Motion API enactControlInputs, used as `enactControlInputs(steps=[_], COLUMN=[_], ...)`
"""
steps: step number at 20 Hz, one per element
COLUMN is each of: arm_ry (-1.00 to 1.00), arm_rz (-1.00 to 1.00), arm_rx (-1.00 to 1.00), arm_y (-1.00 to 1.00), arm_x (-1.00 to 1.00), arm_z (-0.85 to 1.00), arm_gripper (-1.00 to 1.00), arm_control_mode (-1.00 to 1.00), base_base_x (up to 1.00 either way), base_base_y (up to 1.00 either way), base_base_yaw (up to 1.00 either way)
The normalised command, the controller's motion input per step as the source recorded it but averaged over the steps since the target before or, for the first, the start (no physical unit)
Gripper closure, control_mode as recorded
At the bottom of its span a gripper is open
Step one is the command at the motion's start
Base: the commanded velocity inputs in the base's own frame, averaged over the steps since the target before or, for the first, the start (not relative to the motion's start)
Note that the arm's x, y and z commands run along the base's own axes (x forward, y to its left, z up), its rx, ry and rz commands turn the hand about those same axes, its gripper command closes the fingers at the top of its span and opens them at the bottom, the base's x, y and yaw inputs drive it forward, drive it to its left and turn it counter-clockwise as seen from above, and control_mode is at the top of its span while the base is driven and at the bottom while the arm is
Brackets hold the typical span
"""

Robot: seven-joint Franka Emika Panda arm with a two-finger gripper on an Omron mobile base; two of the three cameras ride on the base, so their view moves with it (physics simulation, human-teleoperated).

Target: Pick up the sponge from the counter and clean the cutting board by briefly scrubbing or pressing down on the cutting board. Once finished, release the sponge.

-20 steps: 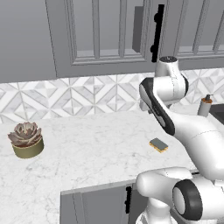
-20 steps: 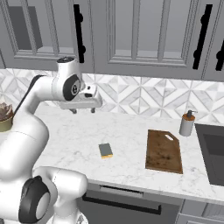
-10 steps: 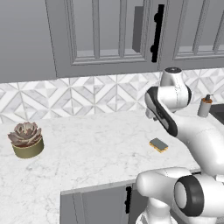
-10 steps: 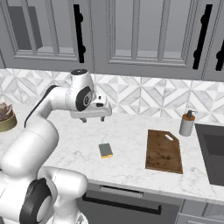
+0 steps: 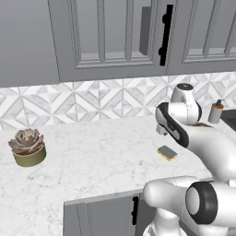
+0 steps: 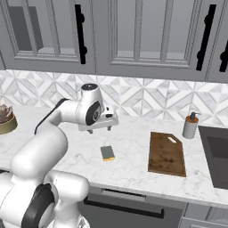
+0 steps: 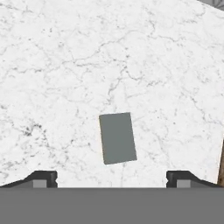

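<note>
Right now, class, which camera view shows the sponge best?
The hand view: the sponge lies flat, large and unobstructed on the marble. The right base view shows it small, with its yellow edge; the left base view shows it small beside the arm.

No text, label, brand, number or sign can be read on anything here

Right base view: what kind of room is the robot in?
Most likely a kitchen: a marble counter with a wooden cutting board, a sponge, and grey cabinets above.

One sponge [image 6: 107, 153], one cutting board [image 6: 167, 154], one dispenser [image 6: 190, 126], one succulent [image 5: 28, 146]
</note>
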Motion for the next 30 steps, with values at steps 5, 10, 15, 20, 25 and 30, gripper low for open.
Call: enactControlInputs(steps=[5, 10, 15, 20, 25, 30], arm_ry=[0.0, 0.0, 0.03, 0.03, 0.02, 0.04], arm_rz=[0.08, 0.06, 0.01, 0.0, 0.01, 0.02], arm_rx=[0.0, 0.0, 0.0, 0.0, 0.0, 0.0], arm_y=[-0.03, 0.0, 0.0, 0.0, 0.0, -0.05], arm_x=[0.0, 0.0, 0.0, 0.01, 0.0, 0.09], arm_z=[-0.47, -0.3, -0.25, -0.38, -0.4, -0.13], arm_gripper=[-1.0, -1.0, -1.0, -1.0, -1.0, -1.0], arm_control_mode=[-1.0, -1.0, -1.0, -1.0, -1.0, -1.0], base_base_x=[0.0, 0.0, 0.0, 0.0, 0.0, 0.0], base_base_y=[0.0, 0.0, 0.0, 0.0, 0.0, 0.0], base_base_yaw=[0.0, 0.0, 0.0, 0.0, 0.0, 0.0])
